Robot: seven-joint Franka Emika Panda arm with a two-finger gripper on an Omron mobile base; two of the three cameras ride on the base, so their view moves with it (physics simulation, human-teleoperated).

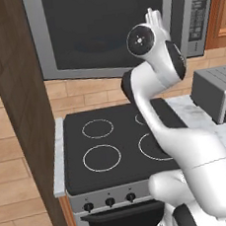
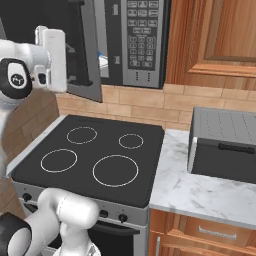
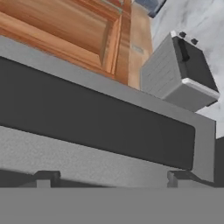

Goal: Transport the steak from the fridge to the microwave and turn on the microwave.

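The gripper (image 3: 111, 178) stands with its 2 fingertips (image 3: 46, 178) wide apart and nothing between them, right up against the microwave (image 2: 115, 42) door's dark glass. Beyond it sits a grey toaster (image 3: 179, 72). The keypad (image 2: 142, 35) writing is too small to read.

Kitchen, black four-ring stove (image 2: 95, 160), microwave (image 2: 142, 42) above, marble counter (image 2: 200, 197), brick backsplash (image 2: 150, 102)

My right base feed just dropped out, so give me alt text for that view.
The microwave hangs above a black stove, its door swung partly open toward the camera, keypad to the right. The white arm's hand is raised at the door's left. On the marble counter to the right sits a grey toaster under wooden cabinets.
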